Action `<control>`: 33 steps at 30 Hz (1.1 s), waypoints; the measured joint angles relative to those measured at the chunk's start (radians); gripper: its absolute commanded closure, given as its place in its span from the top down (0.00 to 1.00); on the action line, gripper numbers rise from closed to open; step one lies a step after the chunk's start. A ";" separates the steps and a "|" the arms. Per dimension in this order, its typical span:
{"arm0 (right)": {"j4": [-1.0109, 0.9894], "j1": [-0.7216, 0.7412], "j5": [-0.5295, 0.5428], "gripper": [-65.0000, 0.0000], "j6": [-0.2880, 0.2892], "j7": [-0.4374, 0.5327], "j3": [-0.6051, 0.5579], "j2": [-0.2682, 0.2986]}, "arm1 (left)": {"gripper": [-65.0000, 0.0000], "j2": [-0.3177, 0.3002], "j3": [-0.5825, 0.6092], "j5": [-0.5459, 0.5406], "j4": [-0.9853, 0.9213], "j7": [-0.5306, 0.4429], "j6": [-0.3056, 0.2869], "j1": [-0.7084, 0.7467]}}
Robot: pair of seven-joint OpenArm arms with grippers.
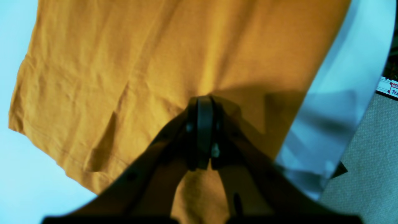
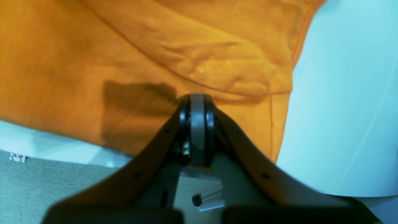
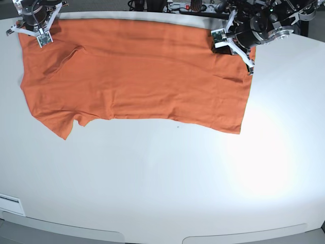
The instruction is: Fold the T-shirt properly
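The orange T-shirt (image 3: 137,76) lies spread flat across the far part of the white table (image 3: 162,178), with a sleeve at the near left and the hem at the right. My left gripper (image 3: 234,47) is at the shirt's far right corner. In the left wrist view it (image 1: 204,99) is shut, and creases in the cloth (image 1: 124,62) run toward its tips. My right gripper (image 3: 38,30) is at the far left corner. In the right wrist view it (image 2: 197,96) is shut at a bunched fold of the cloth (image 2: 62,62).
The table's far edge runs just behind both grippers, with grey carpet (image 1: 373,155) below it. Cables and a power strip (image 3: 177,6) lie beyond the far edge. A white label (image 3: 10,203) sits at the near left table corner.
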 measured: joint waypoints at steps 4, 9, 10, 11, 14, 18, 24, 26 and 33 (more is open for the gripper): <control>0.000 0.001 0.000 0.00 -0.001 0.000 0.000 0.000 | 0.00 0.000 0.005 -0.007 0.024 0.025 -0.013 0.000; -0.001 0.001 -0.089 0.00 0.002 0.009 0.000 0.000 | 0.00 0.000 0.007 -0.010 0.047 0.056 0.035 0.006; -0.001 0.001 -0.101 0.00 -0.006 0.009 0.000 0.000 | 0.00 0.000 0.007 -0.003 0.050 0.059 0.054 0.007; 0.000 0.001 -0.109 0.00 -0.032 0.008 0.000 0.000 | 0.00 0.000 0.007 0.025 0.053 0.066 0.061 0.007; 0.024 -0.003 -0.147 0.03 -0.078 -0.022 0.000 -0.001 | 0.00 -0.001 0.006 0.089 0.066 0.075 0.097 0.006; 0.114 -0.002 -0.210 0.03 -0.099 -0.012 0.000 0.000 | 0.00 0.000 0.006 0.101 0.088 0.072 0.167 0.006; 0.178 -0.002 -0.286 0.03 -0.163 0.063 -0.001 0.000 | 0.00 0.000 0.008 0.158 0.139 0.079 0.381 0.009; 0.179 0.000 -0.310 0.03 -0.180 0.076 -0.001 0.000 | 0.00 0.000 -0.010 0.154 0.150 0.077 0.462 0.002; 0.179 0.000 -0.306 0.03 -0.180 0.068 -0.001 -0.001 | 0.00 0.092 -0.352 -0.309 0.061 -0.003 0.473 -0.012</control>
